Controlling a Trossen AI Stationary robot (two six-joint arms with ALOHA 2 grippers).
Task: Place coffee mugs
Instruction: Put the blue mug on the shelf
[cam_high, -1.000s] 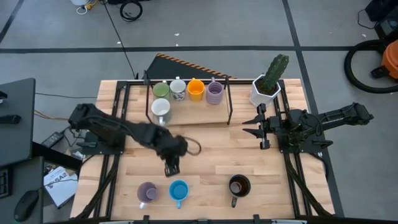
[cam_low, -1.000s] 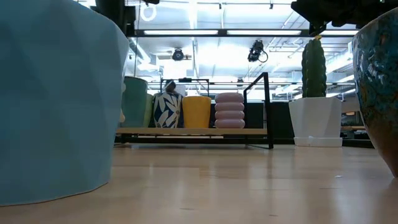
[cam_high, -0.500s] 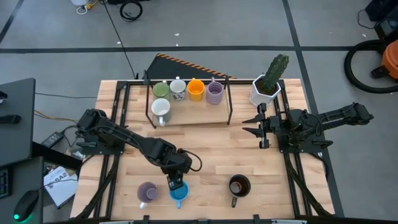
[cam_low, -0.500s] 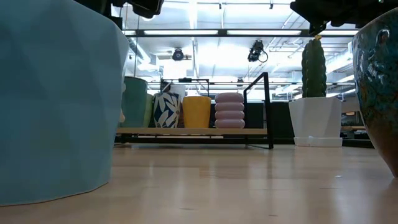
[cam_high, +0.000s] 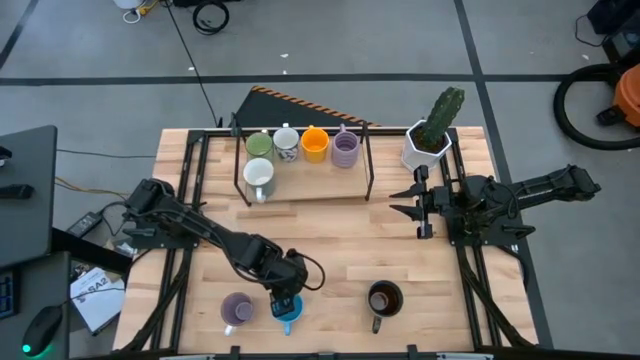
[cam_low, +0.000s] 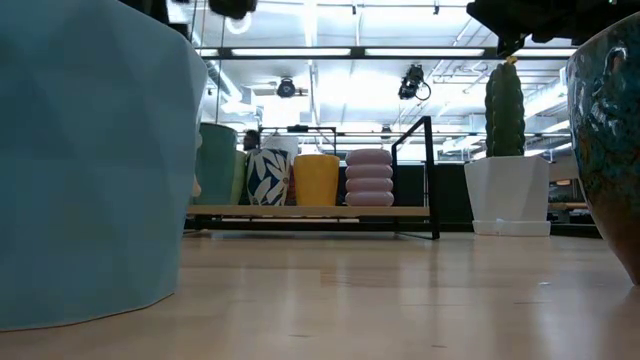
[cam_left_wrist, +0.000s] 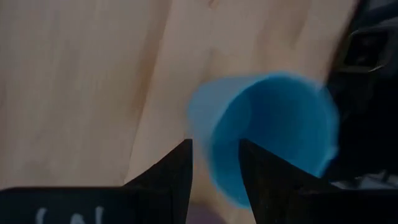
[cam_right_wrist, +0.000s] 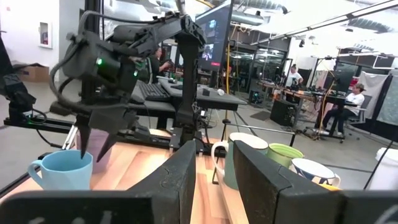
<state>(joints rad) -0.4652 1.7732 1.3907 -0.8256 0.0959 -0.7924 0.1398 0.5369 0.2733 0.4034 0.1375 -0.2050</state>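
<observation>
My left gripper (cam_high: 285, 303) hung open over the small round blue ceramic mug (cam_high: 287, 309) at the table's near edge; rigid, slick, breakable, best pinched across its rim wall.

floor (cam_high: 330, 45) – grey concrete | ceiling strip lights (cam_low: 300, 52) – lit | desks with monitors (cam_right_wrist: 214, 37)

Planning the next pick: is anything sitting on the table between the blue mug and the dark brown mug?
No. In the high view, only bare wood separates the blue mug from the dark brown mug; the left gripper hovers over the blue mug.
</observation>
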